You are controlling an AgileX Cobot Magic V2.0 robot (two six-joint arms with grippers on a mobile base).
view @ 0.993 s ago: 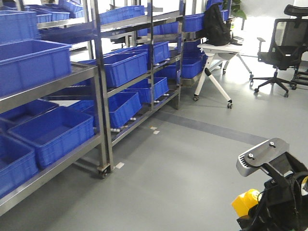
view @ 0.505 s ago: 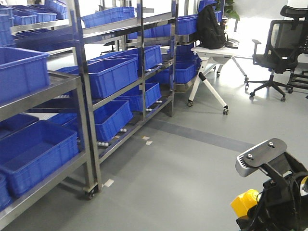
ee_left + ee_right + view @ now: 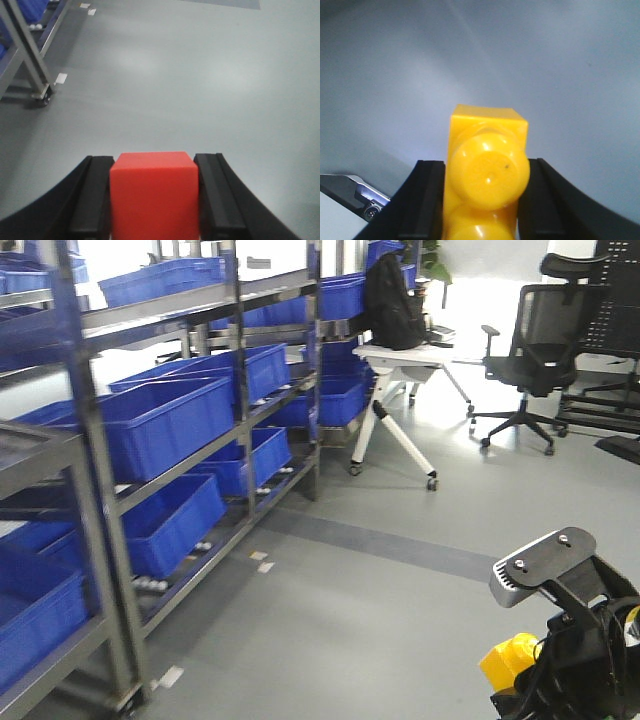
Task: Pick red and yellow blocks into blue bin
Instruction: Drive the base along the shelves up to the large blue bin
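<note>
Left wrist view: left gripper [image 3: 155, 167] clamps the red cube [image 3: 154, 197]; right wrist view: right gripper [image 3: 484, 172] clamps the yellow brick [image 3: 489, 135]

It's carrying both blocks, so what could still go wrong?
The red cube and yellow brick are held only by side pinches over floor; a jolt could drop either. The rack stands close on the left, so a turn might clip its wheel. Many similar blue bins invite a wrong drop.

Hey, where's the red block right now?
In the left wrist view, the red block sits clamped in the left gripper, bottom centre, above grey floor, with a shelf rack's caster at upper left.
</note>
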